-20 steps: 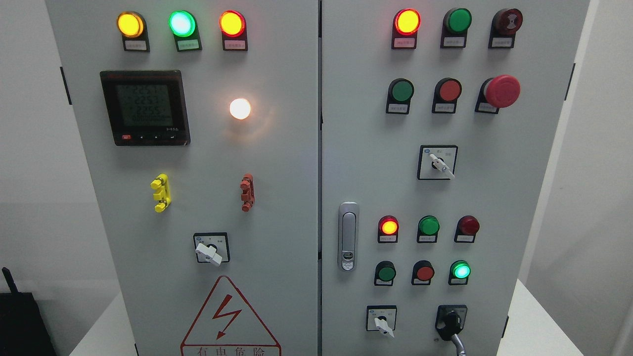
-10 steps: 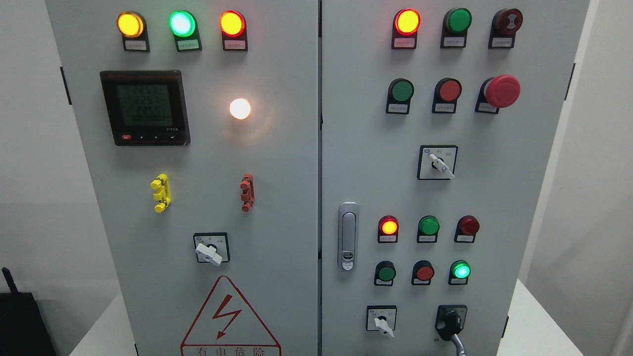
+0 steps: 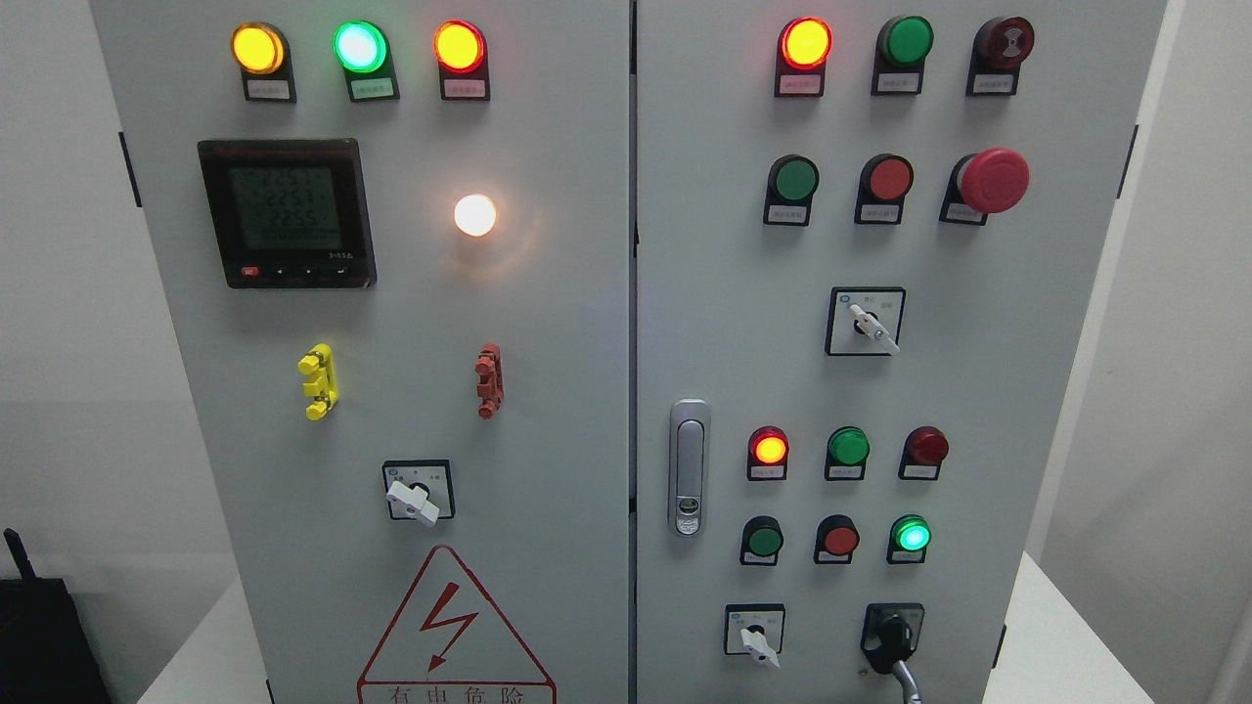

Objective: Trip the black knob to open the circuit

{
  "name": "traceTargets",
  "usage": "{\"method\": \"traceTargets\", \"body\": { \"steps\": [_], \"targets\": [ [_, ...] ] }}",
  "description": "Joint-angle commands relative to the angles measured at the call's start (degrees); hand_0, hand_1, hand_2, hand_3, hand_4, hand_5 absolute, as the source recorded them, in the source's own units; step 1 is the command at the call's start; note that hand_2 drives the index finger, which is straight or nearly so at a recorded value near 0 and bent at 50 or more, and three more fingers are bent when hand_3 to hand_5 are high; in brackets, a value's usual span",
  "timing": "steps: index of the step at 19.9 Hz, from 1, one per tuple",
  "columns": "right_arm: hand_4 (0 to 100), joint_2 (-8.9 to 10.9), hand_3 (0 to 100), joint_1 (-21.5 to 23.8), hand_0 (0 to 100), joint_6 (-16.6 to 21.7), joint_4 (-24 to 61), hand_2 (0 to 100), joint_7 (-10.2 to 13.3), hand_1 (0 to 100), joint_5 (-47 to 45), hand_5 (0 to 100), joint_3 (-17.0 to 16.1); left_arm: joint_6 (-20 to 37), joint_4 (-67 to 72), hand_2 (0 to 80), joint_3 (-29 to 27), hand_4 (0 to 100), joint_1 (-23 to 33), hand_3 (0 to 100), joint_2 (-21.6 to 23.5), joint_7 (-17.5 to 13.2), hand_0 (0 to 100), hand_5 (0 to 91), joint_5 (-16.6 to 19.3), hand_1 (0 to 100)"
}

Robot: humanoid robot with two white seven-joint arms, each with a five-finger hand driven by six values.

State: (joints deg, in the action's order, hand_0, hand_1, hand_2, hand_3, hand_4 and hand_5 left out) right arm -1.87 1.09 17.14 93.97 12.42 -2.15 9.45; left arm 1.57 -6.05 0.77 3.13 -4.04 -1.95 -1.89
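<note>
Nothing moved since earlier; black knob (image 3: 891,634) bottom right of cabinet (image 3: 548,293), untouched; warning triangle (image 3: 455,631) reads 有电危险; neither hand visible

Support surface: a white, flat-topped table (image 3: 1061,636), visible at the lower left and lower right. Standing directly on it is a tall, light-grey, two-door metal control cabinet (image 3: 577,391), which covers most of the tabletop between the two exposed corners.
</note>
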Motion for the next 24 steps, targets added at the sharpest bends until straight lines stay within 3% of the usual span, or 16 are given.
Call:
{"method": "traceTargets", "body": {
  "steps": [1,24],
  "targets": [
    [100,0.12,100,-0.83,100,2.72,2.35,0,-2.23,100,0.48,88,1.80,0.10,-0.01,0.0,-0.07,0,-0.14,0,-0.09,0.01,12,0.0,-0.14,39],
    [99,1.96,100,-0.74,100,2.54,2.18,0,-1.87,100,-0.84,88,-0.57,0.10,-0.01,0.0,-0.07,0,-0.14,0,-0.09,0.01,12,0.0,-0.14,39]
  ]
}}
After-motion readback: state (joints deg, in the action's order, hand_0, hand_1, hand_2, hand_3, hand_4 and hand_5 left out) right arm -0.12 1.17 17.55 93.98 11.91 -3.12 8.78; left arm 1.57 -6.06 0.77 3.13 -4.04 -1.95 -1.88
